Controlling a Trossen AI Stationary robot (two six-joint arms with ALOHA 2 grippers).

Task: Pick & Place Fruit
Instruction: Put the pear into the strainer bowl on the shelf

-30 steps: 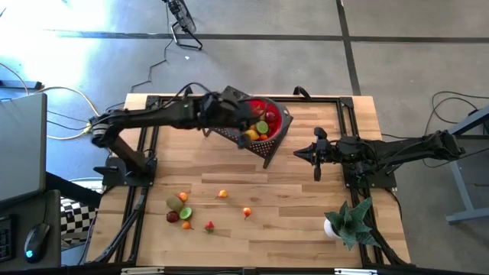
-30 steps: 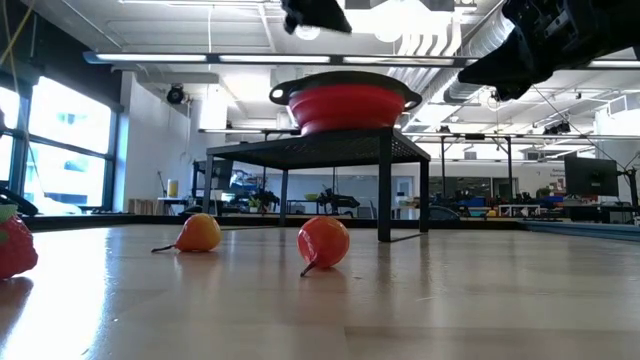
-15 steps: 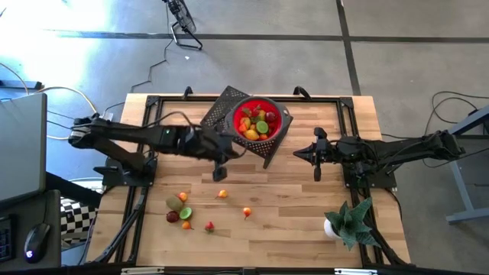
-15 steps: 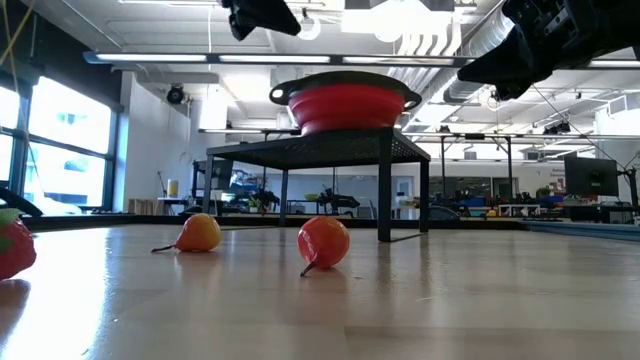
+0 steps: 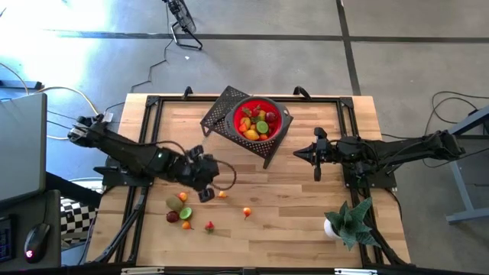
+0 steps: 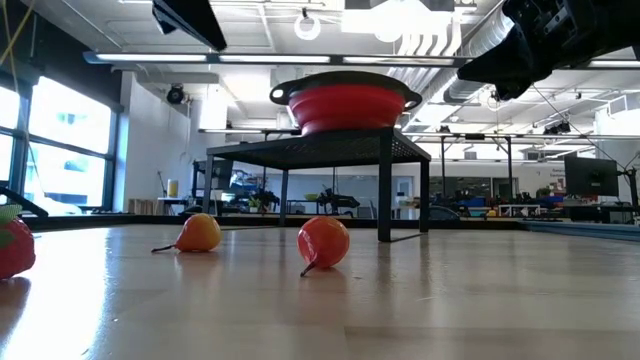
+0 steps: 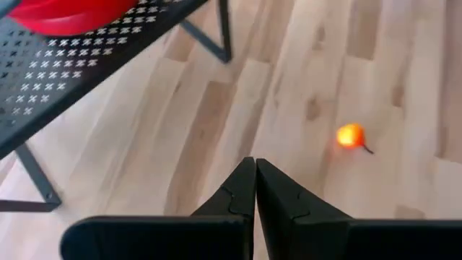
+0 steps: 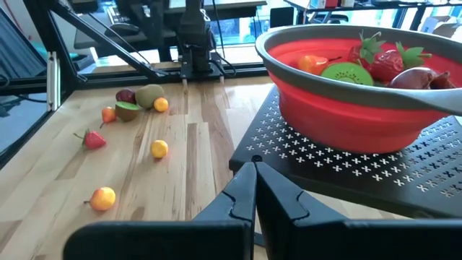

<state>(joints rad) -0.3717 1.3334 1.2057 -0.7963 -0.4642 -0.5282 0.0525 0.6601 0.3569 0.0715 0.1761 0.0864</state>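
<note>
High view: left gripper [image 5: 206,183], fingers together and empty, hovers over the surface [image 5: 306,191] beside the loose fruit [image 5: 187,214], an orange piece [image 5: 222,194] just ahead of its fingertips. Right gripper [image 5: 317,162], fingers together, waits beside the red bowl [image 5: 260,118] of collected fruit. Judged step: approach; next, part the fingers and descend.

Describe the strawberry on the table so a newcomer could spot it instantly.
Start at the red bowl on the black mesh stand, then look to the table's near-left fruit cluster. The strawberry lies at its right end: the only red fruit with a green leafy cap.
</note>
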